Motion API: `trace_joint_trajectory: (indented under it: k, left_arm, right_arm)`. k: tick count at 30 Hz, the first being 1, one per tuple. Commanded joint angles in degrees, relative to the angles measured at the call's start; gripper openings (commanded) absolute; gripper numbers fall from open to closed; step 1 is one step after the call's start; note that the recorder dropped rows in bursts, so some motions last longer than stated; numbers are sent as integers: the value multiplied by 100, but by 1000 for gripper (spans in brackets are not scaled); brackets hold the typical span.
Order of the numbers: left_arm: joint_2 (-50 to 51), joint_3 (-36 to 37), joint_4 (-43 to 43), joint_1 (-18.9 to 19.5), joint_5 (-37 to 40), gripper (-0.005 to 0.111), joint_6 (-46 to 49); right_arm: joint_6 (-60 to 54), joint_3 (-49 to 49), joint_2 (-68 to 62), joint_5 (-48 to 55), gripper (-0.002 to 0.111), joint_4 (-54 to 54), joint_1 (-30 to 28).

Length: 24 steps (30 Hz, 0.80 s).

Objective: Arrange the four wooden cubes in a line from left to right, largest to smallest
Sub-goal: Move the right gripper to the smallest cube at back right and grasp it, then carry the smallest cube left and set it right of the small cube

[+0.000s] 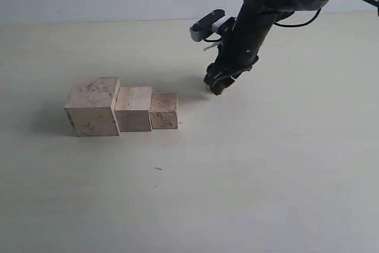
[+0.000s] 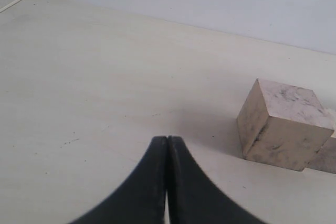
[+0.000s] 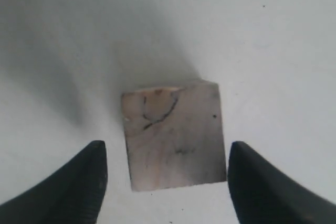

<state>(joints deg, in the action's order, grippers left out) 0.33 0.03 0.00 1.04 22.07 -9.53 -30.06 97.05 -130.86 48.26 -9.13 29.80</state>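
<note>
Three of the four wooden cubes stand touching in a row: the smudged largest cube (image 1: pixel 92 106) on the left, a medium cube (image 1: pixel 134 108) beside it, then a smaller, darker cube (image 1: pixel 164 111). To the right of the row and a little farther back, my right gripper (image 1: pixel 217 85) is lowered to the table. In the right wrist view, my right gripper (image 3: pixel 167 148) is open and straddles the smallest cube (image 3: pixel 174 140), with a gap on each side. My left gripper (image 2: pixel 167 142) is shut on nothing, high over bare table, with the largest cube (image 2: pixel 283 124) ahead of it.
The pale table (image 1: pixel 249 176) stretches bare in front of the row and to its right. The right arm (image 1: pixel 260 10) comes down from the top right. A sliver of the medium cube (image 2: pixel 324 156) shows behind the largest one in the left wrist view.
</note>
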Motion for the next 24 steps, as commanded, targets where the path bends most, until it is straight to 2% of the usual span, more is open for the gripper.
trace_joint_trajectory:
  k: [1, 6, 9, 12, 18, 21, 24]
  left_arm:
    - [-33, -3, -40, -30, -74, 0, 27]
    - [-33, -3, -40, -30, -74, 0, 27]
    - [-33, -3, -40, -30, -74, 0, 27]
    - [-33, -3, -40, -30, -74, 0, 27]
    - [-33, -3, -40, -30, -74, 0, 27]
    - [-33, -3, -40, -30, -74, 0, 27]
    - [-33, -3, -40, -30, -74, 0, 27]
  right_arm:
    - [-39, 20, 14, 3, 40, 7, -20]
    - [-51, 20, 26, 292, 0, 7, -20]
    - [-318, 20, 26, 606, 0, 7, -20]
    - [-1149, 20, 42, 1105, 0, -145, -20]
    - [-3122, 20, 65, 2170, 0, -1219, -20]
    - [-3610, 20, 74, 2170, 0, -1469, -20]
    - [-3634, 20, 74, 2065, 0, -1483, -20]
